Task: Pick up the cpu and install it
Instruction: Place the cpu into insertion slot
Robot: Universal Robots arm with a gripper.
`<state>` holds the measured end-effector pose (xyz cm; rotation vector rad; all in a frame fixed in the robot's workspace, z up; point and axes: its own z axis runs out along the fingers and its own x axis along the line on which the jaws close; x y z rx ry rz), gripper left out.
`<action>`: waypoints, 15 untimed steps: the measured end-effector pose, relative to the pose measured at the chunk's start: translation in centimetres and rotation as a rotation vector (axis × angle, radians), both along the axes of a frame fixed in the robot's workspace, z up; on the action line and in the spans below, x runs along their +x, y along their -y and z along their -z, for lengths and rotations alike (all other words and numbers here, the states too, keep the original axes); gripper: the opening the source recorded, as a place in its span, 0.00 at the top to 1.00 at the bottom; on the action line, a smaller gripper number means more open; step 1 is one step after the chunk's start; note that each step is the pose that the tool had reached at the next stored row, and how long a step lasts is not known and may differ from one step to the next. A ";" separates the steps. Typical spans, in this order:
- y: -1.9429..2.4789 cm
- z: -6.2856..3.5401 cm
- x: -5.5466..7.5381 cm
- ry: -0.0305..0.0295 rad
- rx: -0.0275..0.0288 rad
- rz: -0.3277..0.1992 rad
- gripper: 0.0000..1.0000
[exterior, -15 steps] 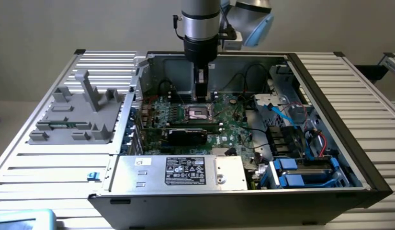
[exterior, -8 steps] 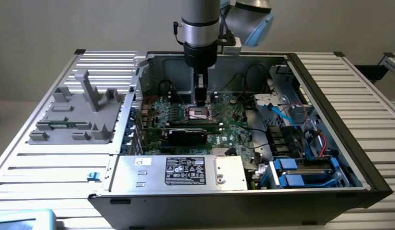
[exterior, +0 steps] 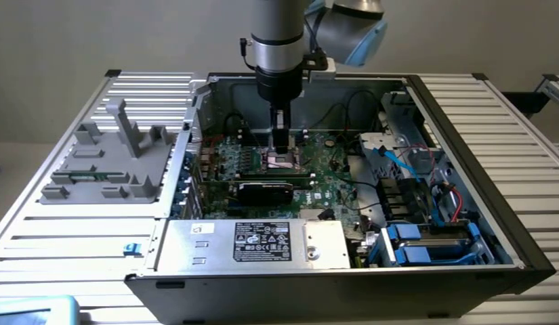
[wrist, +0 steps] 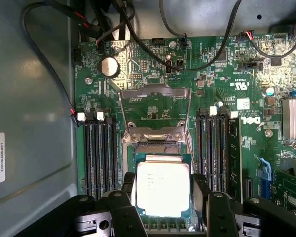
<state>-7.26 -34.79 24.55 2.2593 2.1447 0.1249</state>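
The computer case (exterior: 496, 223) is found lying open on the slatted desk (exterior: 523, 128), with the motherboard (wrist: 138, 64) exposed. The arm is seen reaching straight down into the case, and the end effector (exterior: 281, 156) is positioned at the processor socket near the middle of the board.

The cpu (wrist: 163, 190) is observed at the socket, inside its metal frame, with the silver top facing up and a thin green rim visible around it. Whether it is fully seated cannot be determined. In the exterior view the cpu (exterior: 281, 162) is seen directly beneath the arm's tip.

The end effector (wrist: 164, 192) is noted as closed on the cpu: its black fingers (wrist: 201, 190) are set against two opposite edges of the chip.

The socket's load plate (wrist: 155, 94) is found swung open, lying between the cpu and the coin battery (wrist: 109, 65). Memory slots (wrist: 101, 153) are recorded on either side of the socket.

A black graphics card (exterior: 265, 191) is seen just beside the socket, towards the labelled power supply (exterior: 252, 244). A grey fixture tray (exterior: 108, 162) is noted on the desk at the exterior view's left, well apart from the arm.
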 end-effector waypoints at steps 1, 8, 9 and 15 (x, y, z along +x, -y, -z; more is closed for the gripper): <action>0.00 0.11 0.0 0.0042 0.0001 0.000 0.46; 0.00 0.71 -0.1 0.0114 0.0004 -0.021 0.46; 0.00 0.75 -0.2 0.0115 0.0004 -0.030 0.46; 0.00 0.81 -0.2 0.0114 0.0005 -0.041 0.46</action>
